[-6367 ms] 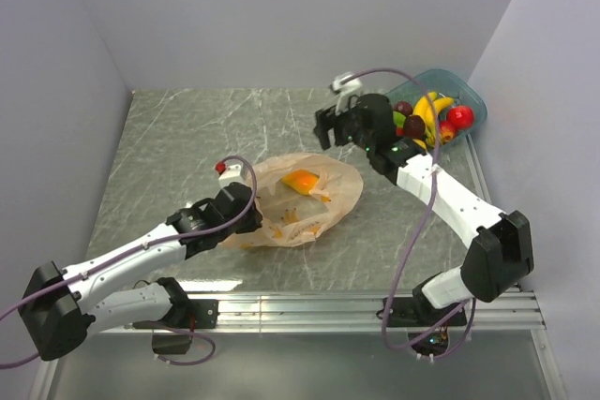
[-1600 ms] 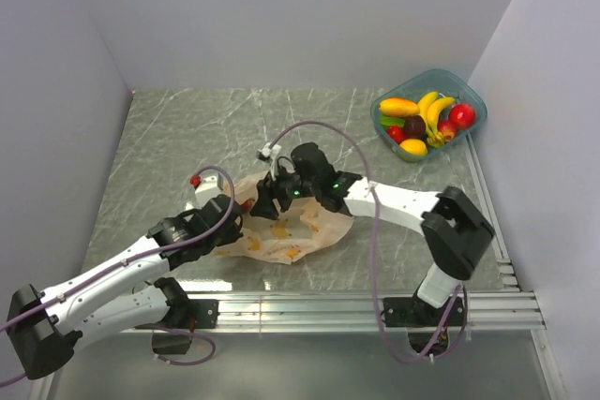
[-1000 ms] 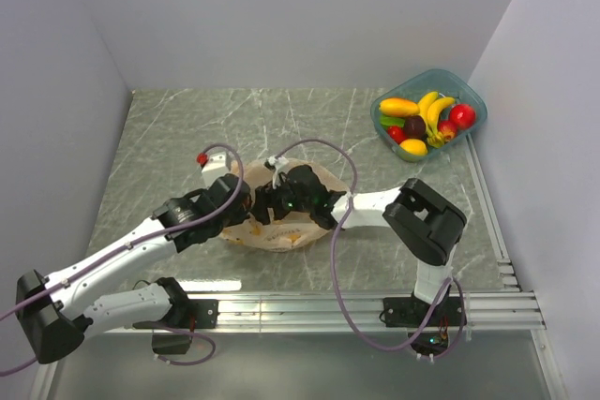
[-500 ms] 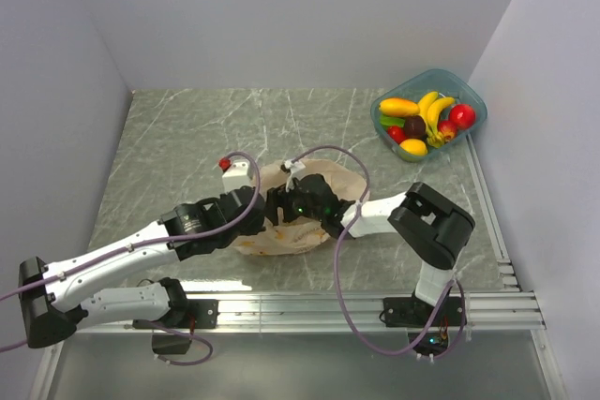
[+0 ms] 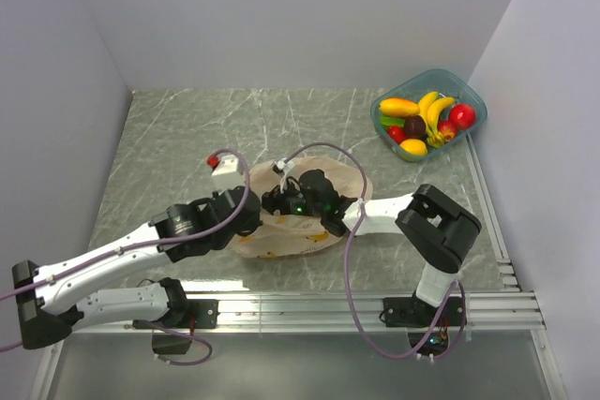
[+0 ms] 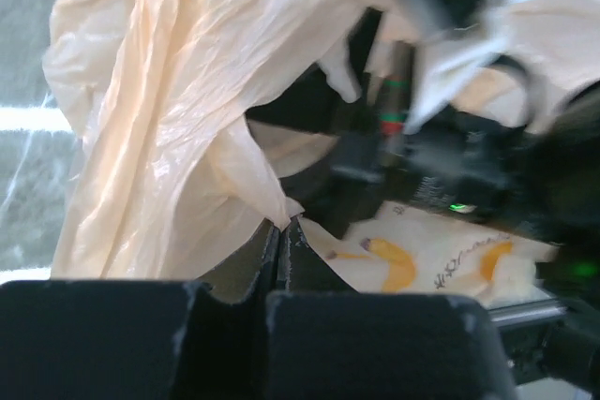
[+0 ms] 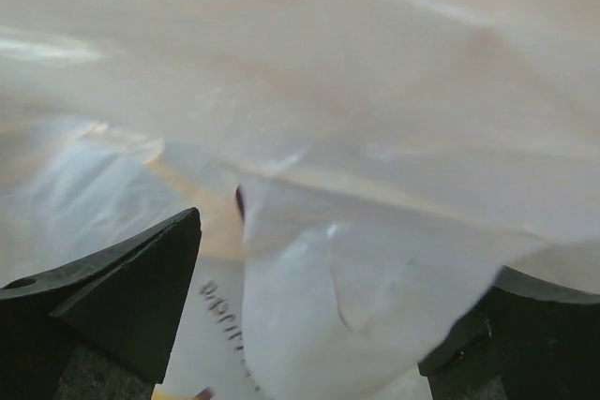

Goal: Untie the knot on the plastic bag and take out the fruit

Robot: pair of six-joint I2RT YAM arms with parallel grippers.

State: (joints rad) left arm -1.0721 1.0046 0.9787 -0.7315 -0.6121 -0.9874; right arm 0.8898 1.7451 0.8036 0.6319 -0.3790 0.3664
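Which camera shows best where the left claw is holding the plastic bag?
The left wrist view: the shut left claw pinches a fold of the plastic bag at its tips. The top view shows the bag, but that pinch is hidden there. The right wrist view shows only plastic close up.

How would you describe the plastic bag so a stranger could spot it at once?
On the grey marbled table, near its front middle, lies the plastic bag, a crumpled heap. Unlike the rigid teal tub of fruit at far right, it is thin, crinkly, pale orange film with small orange prints.
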